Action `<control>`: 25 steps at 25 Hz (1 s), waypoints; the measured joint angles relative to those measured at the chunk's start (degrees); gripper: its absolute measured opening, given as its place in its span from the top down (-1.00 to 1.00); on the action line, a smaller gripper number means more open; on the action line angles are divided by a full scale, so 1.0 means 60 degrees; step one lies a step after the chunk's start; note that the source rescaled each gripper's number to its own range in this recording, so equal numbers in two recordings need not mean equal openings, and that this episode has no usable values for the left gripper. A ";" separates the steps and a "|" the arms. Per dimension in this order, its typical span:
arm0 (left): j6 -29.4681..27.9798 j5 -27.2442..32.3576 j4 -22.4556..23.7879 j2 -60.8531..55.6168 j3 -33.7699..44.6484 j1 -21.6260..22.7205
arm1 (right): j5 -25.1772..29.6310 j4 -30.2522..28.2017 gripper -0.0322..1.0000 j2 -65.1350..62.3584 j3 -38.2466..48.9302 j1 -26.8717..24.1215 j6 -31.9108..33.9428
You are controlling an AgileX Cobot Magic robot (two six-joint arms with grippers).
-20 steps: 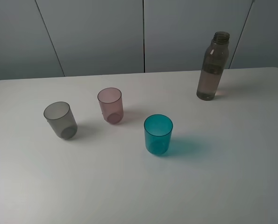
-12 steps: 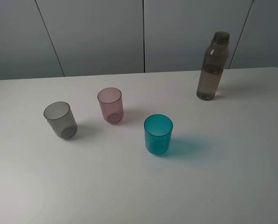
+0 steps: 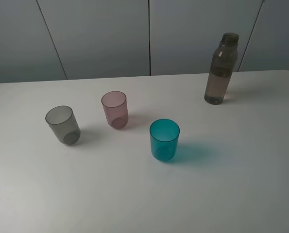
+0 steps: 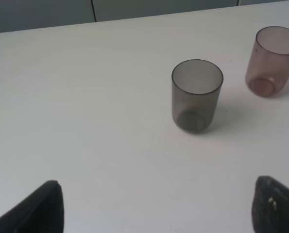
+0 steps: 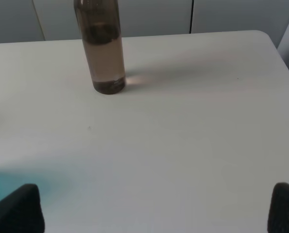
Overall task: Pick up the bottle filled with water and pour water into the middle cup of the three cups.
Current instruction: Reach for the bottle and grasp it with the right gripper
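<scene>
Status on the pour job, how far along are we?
Nothing done yet: the bottle stands upright on the table, water inside, and the middle cup looks empty. In hand: nothing; the right end effector is open, short of the bottle, and the left end effector is open, facing the grey cup. Left: grasp, lift, pour.

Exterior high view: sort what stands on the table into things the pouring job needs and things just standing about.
Needed: bottle, the water in it, pink middle cup.
Standing about: grey cup, teal cup; they only flank the pink one.
</scene>
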 joint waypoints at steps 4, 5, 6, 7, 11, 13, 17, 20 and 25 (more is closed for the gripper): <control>0.0000 0.0000 0.0000 0.0000 0.0000 0.0000 | 0.0000 0.0000 -1.00 0.0000 0.0000 0.0000 0.0000; 0.0000 0.0000 0.0000 0.0000 0.0000 0.0000 | 0.0000 0.0000 -1.00 0.0000 0.0000 0.0000 0.0000; 0.0000 0.0000 0.0000 0.0000 0.0000 0.0000 | 0.0000 0.0000 -1.00 0.0000 0.0000 0.0000 0.0000; 0.0000 0.0000 0.0000 0.0000 0.0000 0.0000 | 0.0000 0.0000 -1.00 0.0000 0.0000 0.0000 0.0000; 0.0000 0.0000 0.0000 0.0000 0.0000 0.0000 | 0.0000 0.0000 -1.00 0.0000 0.0000 0.0000 0.0000; 0.0000 0.0000 0.0000 0.0000 0.0000 0.0000 | 0.0000 0.0000 -1.00 0.0000 0.0000 0.0000 0.0000; 0.0000 0.0000 0.0000 0.0000 0.0000 0.0000 | 0.0000 0.0145 -1.00 0.0000 0.0000 0.0000 0.0000; 0.0000 0.0000 0.0000 0.0000 0.0000 0.0000 | 0.0123 0.0207 -1.00 0.0034 -0.0081 0.0000 0.0000; 0.0000 0.0000 0.0000 0.0000 0.0000 0.0000 | 0.0160 0.0207 -1.00 0.1253 -0.0873 0.0000 0.0072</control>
